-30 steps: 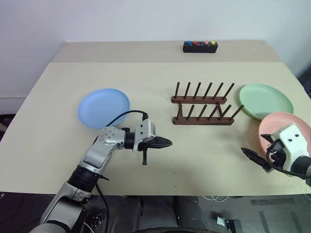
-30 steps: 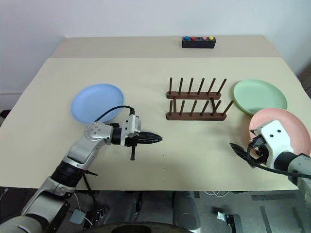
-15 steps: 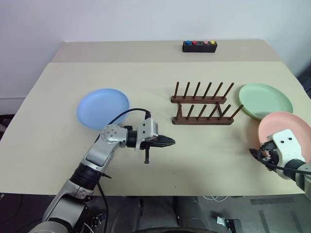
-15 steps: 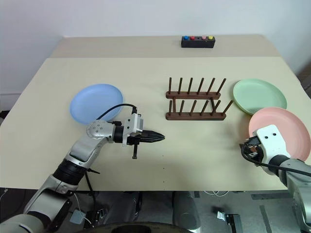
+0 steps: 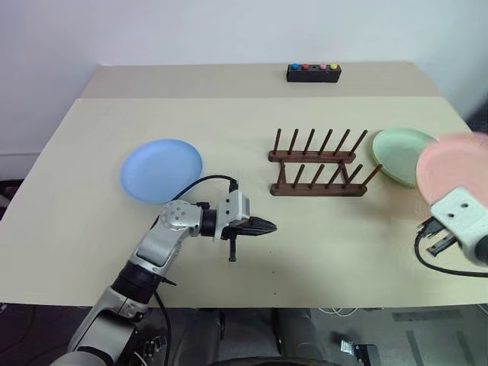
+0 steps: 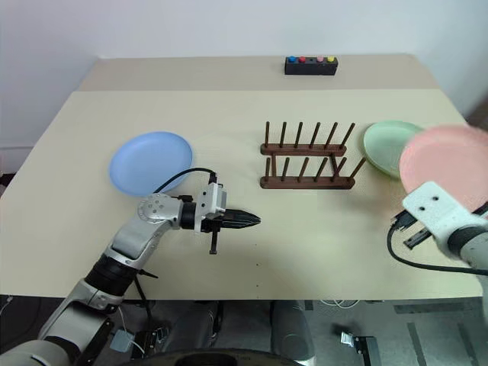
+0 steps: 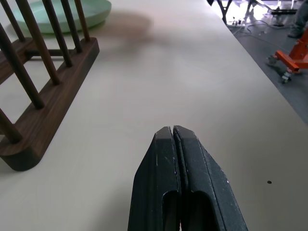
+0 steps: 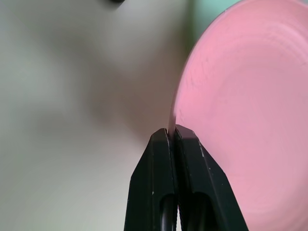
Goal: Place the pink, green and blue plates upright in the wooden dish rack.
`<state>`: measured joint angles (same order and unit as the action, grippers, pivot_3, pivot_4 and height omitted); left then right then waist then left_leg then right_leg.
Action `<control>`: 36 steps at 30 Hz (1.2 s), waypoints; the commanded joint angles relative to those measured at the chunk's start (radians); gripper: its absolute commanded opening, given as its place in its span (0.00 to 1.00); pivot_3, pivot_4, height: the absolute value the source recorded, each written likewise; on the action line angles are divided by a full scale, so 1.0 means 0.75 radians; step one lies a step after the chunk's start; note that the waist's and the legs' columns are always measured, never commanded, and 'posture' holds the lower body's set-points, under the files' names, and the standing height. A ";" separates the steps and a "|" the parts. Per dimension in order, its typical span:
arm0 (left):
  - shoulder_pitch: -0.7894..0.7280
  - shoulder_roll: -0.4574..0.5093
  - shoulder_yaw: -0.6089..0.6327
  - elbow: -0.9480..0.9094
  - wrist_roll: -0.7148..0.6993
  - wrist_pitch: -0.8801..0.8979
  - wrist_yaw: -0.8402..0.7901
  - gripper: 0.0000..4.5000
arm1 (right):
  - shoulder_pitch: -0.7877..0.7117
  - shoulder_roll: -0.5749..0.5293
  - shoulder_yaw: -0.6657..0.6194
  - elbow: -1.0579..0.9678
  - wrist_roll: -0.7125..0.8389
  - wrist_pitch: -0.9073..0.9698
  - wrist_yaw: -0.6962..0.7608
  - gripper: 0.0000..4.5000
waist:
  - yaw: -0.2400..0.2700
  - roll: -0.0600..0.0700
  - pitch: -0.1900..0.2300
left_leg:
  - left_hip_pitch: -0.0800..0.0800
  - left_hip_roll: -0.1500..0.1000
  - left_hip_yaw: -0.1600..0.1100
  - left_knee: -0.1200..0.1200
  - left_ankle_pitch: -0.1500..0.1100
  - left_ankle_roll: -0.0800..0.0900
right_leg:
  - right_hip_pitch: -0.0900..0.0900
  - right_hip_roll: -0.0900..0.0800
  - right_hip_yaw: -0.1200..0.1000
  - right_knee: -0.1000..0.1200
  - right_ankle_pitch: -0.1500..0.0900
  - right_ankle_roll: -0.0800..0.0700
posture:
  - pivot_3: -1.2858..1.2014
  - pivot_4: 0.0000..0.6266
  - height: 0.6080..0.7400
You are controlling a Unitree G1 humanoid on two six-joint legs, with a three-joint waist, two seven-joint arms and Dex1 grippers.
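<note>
No writing I can read anywhere. My right gripper (image 8: 172,131) pinches the rim of the pink plate (image 6: 446,156), held off the table (image 5: 91,221), blurred, hiding part of the green plate (image 5: 396,152). My left gripper (image 5: 270,226) hovers closed, empty. Beyond it, the wooden dish rack (image 5: 316,164) stands bare; blue plate (image 5: 162,169) lies flat; button box (image 5: 313,72) farthest.

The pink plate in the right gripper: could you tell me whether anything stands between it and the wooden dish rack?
Nothing visible blocks it. The pink plate hangs above the green plate, beside the rack, whose pegs hold nothing.
</note>
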<state>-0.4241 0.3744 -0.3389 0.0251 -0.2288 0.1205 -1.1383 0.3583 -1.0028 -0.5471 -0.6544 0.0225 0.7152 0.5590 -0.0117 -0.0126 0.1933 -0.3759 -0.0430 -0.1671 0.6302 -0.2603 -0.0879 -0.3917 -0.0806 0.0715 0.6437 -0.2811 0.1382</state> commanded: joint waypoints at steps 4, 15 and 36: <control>-0.013 -0.006 0.022 -0.001 -0.011 -0.025 0.003 0.00 | -0.398 0.036 -0.130 0.002 0.175 -0.286 0.063 0.01 | -0.004 -0.001 0.001 | 0.001 0.001 0.000 -0.001 0.000 0.000 | 0.000 0.001 0.000 0.000 0.000 0.000 | 0.52 0.24 1.00; -0.026 -0.031 0.107 -0.043 -0.125 0.038 0.025 0.00 | -0.965 0.294 -0.110 0.261 1.009 -0.070 0.172 0.01 | -0.001 -0.001 0.001 | -0.002 0.001 -0.002 -0.002 -0.001 0.001 | 0.000 0.000 -0.002 -0.004 0.001 -0.001 | 0.52 0.24 1.00; 0.007 0.007 0.178 -0.109 -0.181 0.115 0.036 0.00 | -1.091 0.236 -0.048 0.772 1.447 0.129 0.427 0.01 | -0.003 0.000 0.001 | -0.002 0.001 -0.001 -0.002 -0.001 0.002 | -0.002 0.000 -0.002 -0.003 0.001 -0.001 | 0.52 0.24 1.00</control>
<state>-0.4242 0.3739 -0.2215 -0.0187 -0.3410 0.2095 -1.1094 -0.4351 -0.8060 -0.5659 -0.0817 1.0877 0.8194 0.8554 -0.0139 -0.0124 0.1941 -0.3777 -0.0424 -0.1676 0.6289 -0.2609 -0.0866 -0.3931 -0.0805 0.0703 0.6417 -0.2803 0.1374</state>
